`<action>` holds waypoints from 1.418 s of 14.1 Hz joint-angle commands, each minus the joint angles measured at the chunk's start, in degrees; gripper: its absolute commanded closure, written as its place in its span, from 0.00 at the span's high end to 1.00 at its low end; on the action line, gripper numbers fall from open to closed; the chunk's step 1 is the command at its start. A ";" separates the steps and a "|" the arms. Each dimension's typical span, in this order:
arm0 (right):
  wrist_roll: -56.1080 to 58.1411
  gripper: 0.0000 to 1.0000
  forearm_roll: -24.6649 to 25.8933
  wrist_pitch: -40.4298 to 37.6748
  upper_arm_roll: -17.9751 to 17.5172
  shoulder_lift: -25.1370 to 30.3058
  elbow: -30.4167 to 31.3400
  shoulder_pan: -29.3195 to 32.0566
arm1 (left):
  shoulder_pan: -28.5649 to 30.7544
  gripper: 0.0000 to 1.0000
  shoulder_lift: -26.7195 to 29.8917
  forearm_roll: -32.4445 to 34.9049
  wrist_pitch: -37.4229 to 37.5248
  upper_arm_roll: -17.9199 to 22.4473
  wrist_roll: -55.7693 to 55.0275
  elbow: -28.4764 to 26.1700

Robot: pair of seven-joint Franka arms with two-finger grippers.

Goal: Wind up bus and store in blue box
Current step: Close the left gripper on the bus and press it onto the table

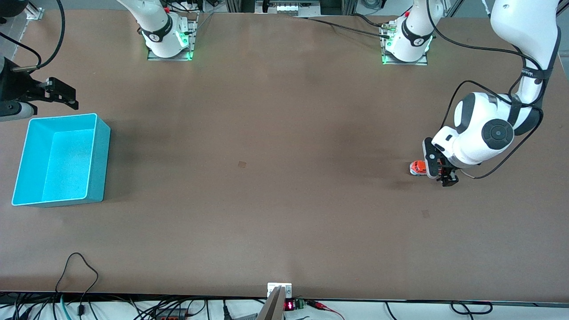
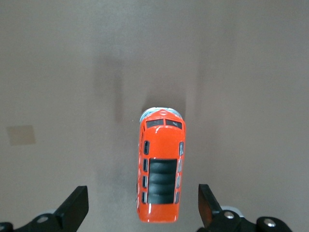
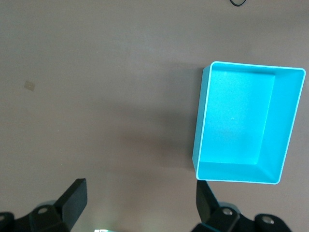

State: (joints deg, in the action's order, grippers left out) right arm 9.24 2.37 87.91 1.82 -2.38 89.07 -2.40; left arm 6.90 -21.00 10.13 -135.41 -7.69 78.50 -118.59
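The bus is a small orange-red toy with dark roof windows, standing on the table toward the left arm's end. My left gripper is low over it and open. In the left wrist view the bus lies between the two black fingers without touching either, and the left gripper straddles one end of it. The blue box stands empty at the right arm's end. My right gripper waits open over the table just outside the box's rim. In the right wrist view the right gripper holds nothing, beside the blue box.
A small tape patch marks the table's middle. Both arm bases stand along the edge farthest from the front camera. Cables and a small mount sit at the nearest edge.
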 commanded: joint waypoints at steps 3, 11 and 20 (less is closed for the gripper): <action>-0.54 1.00 -0.96 -0.46 0.11 -0.35 -1.01 0.03 | 0.75 1.00 -0.61 1.03 -4.51 -0.48 1.57 -3.23; -0.27 1.00 -0.96 -0.28 0.11 -0.35 -1.01 -0.15 | 2.42 1.00 -4.22 1.03 -7.41 -0.48 1.57 -3.05; -0.45 1.00 -0.96 -0.55 0.11 -0.78 -1.01 -0.15 | 2.77 0.66 -4.31 0.95 -8.03 -0.48 7.19 -3.14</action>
State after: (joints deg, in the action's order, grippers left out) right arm 9.24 2.37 87.91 1.82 -2.73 89.07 -2.45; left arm 8.94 -26.10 10.15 -143.34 -7.68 82.57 -121.59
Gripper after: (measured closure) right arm 0.000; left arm 0.106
